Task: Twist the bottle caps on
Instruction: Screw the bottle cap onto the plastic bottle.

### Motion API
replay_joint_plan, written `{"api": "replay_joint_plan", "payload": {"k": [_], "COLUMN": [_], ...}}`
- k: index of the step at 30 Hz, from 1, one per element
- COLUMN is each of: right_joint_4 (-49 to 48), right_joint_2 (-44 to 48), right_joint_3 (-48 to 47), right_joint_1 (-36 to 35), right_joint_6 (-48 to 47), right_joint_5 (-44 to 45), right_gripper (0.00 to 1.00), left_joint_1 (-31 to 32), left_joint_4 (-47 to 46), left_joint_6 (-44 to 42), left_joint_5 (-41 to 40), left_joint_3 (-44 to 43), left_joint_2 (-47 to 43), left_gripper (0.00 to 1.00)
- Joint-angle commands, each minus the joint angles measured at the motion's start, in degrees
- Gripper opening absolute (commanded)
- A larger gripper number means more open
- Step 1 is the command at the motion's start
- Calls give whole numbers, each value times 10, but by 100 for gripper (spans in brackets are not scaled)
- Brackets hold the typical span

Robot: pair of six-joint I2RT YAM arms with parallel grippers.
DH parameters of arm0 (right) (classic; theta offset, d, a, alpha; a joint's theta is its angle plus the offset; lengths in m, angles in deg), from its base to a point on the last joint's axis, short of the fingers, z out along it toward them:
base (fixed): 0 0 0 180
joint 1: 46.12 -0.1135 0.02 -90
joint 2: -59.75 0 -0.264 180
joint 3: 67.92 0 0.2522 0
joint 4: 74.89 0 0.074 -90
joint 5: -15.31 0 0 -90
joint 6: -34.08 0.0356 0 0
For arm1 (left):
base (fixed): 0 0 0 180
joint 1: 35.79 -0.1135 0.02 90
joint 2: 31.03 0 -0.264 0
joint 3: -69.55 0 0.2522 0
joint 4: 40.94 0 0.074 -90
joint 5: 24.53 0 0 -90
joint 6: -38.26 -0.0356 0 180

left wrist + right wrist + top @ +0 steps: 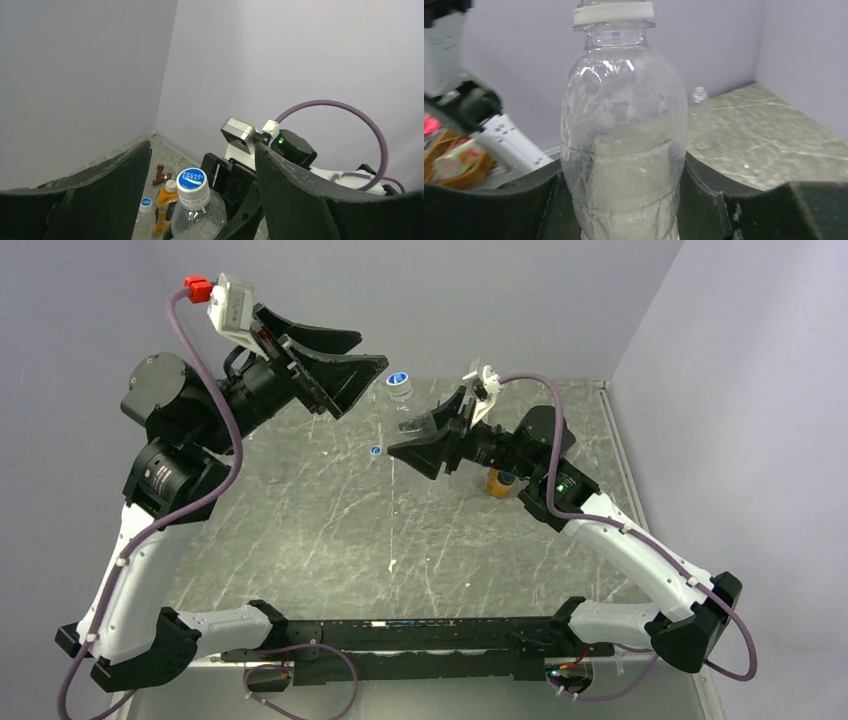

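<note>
Looks partway done: pinches a capped clear bottle [624,140] in the right gripper [624,210], holds the left gripper [203,146] spread, empty; one loose cap [375,450] waiting on the table [300,525].

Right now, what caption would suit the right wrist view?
Right gripper clamped on a clear bottle, a smaller clear bottle standing behind it on the marbled table.

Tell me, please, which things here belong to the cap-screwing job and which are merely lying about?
Belonging to the job:
clear bottle held in the right gripper
blue cap on it
loose blue cap on the table
orange bottle
small capped bottle
left gripper, open

Lying about:
small brown object near the far corner, too small to identify
</note>
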Motion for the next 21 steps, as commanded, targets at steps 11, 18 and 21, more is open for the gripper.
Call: {"api": "replay_joint_plan", "payload": {"k": [11,18,21], "right_joint_4": [44,55,55], "right_joint_2": [8,-7,-12], "right_joint_3": [-31,-42,-44], "right_joint_1": [-67,-74,-75], "right_joint_6": [-106,-117,-118], "right_joint_5": [245,272,276], "right_gripper": [27,27,27], "left_joint_1": [-1,-1,-1], "left_joint_4": [117,97,88], "left_joint_6": [-2,-2,-3], "left_joint_5": [-101,-92,-88], "left_joint_3": [-28,-14,-10], "left_joint_2": [69,66,64], "left_gripper": [74,72,73]}}
